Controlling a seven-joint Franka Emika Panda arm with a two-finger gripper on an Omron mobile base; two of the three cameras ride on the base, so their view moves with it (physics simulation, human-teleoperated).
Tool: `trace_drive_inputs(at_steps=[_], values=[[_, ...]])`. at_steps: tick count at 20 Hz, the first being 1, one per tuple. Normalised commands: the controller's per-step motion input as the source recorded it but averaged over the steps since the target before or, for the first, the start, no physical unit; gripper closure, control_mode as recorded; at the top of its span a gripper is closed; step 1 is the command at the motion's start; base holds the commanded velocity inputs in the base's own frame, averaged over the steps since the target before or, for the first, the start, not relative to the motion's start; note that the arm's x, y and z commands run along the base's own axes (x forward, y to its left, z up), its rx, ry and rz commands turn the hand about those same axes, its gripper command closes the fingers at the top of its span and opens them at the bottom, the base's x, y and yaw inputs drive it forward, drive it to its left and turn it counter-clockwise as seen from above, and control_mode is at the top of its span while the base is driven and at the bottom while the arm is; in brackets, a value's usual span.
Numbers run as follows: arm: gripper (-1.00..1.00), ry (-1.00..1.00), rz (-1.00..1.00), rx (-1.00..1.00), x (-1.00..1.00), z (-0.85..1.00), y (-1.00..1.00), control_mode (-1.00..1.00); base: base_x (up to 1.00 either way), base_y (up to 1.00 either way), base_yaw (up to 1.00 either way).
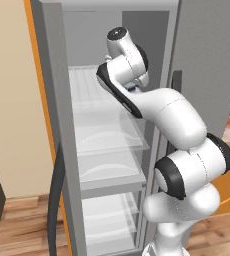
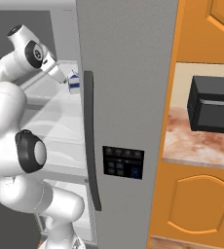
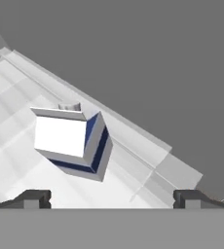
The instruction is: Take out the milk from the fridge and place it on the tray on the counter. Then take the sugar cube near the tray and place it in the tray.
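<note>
The milk, a small white carton with a dark blue band, stands on an upper translucent shelf inside the open fridge. In the right base view the milk sits just left of the door edge. My gripper is open, its two dark fingertips spread wide, a short way in front of the carton and not touching it. My gripper reaches in from the left, close beside the carton. The tray and the sugar cube are out of view.
The grey fridge door with its long dark handle and a control panel stands right of the arm. Beyond it the marbled counter carries a dark box-shaped appliance over orange cabinets. Lower shelves sit beneath.
</note>
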Motion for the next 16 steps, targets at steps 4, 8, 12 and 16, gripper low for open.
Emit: trace_drive_inputs(at_steps=[4,8,12,16], values=[[-1.00,0.00,-0.06,0.00,0.40,0.00,0.00,-1.00,0.00,0.00,0.00],[-1.00,0.00,-0.04,0.00,0.19,-0.02,0.00,-1.00,0.00,0.00,0.00],[-1.00,0.01,-0.04,0.00,0.30,-0.05,0.00,-1.00,0.00,0.00,0.00],[-1.00,0.06,-0.02,0.00,0.40,-0.07,0.00,-1.00,0.00,0.00,0.00]])
